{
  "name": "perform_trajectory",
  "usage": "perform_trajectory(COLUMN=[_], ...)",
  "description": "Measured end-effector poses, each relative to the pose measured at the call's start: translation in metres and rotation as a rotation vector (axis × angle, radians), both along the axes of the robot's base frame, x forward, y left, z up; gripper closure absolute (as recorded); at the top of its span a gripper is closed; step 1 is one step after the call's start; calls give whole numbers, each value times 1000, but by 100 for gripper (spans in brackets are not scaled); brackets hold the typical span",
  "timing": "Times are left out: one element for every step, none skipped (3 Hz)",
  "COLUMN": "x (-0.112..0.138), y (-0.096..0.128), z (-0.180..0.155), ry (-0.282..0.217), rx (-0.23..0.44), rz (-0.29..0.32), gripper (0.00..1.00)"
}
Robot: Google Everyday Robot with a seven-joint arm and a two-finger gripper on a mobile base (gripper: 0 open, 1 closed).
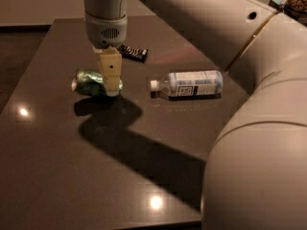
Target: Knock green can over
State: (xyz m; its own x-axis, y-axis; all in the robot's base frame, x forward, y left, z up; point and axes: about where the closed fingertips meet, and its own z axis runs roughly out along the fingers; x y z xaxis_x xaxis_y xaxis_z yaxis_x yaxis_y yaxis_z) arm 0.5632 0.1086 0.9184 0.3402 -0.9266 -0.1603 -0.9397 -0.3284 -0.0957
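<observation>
The green can (pixel 89 81) lies on its side on the dark table (pixel 57 166), its silver top pointing left. My gripper (pixel 111 85) hangs straight down from the white arm and stands right in front of the can's right part, hiding that end. The gripper looks to touch the can.
A clear plastic bottle (pixel 188 84) with a white-blue label lies on its side to the right of the can. A dark snack packet (pixel 133 52) lies behind the gripper. My large white arm (pixel 249 128) fills the right side of the view. The table's front edge runs along the bottom.
</observation>
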Motion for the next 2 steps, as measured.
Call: perform_trajectory(x=[-2,-2], y=[-4,-4], z=[-14,-14], ry=[21,21], rx=[-26,-26], rz=[4,4], gripper=[0,0])
